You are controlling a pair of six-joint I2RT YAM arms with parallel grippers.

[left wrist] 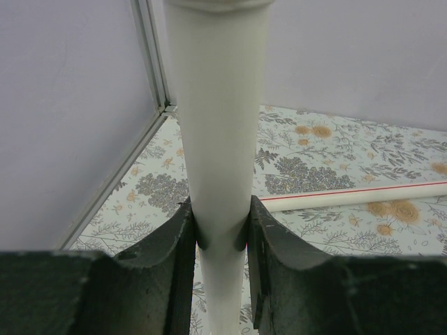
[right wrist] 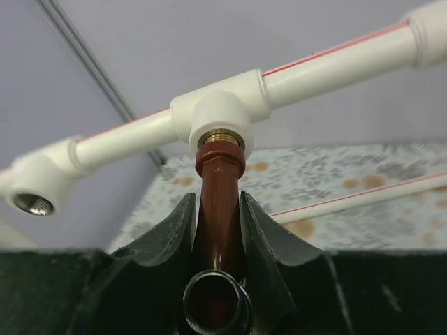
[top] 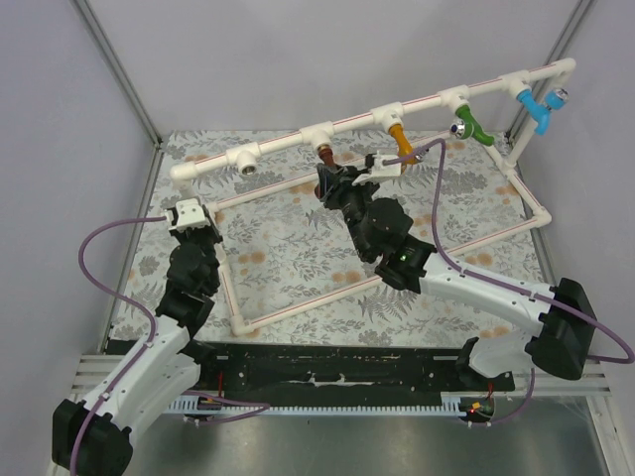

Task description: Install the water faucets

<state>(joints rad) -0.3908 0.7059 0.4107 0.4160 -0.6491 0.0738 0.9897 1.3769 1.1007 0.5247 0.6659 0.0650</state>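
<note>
The dark reddish-brown faucet (right wrist: 218, 188) hangs from a white tee (right wrist: 220, 112) on the upper rail, a brass thread showing at its top. My right gripper (right wrist: 218, 209) is shut on its body; from above, the right gripper (top: 329, 180) sits just under this faucet (top: 325, 154). The orange-yellow faucet (top: 397, 134) hangs from the tee to its right. My left gripper (left wrist: 221, 227) is shut on an upright white pipe (left wrist: 220, 125), the frame's left leg, where the left gripper (top: 189, 203) stands in the top view.
A green tap (top: 471, 127) and a light blue tap (top: 539, 106) hang further right on the rail. An open threaded elbow (top: 246, 164) sits left of the brown faucet. The pipe frame's base (top: 298, 307) lies on the patterned table, with enclosure walls close behind.
</note>
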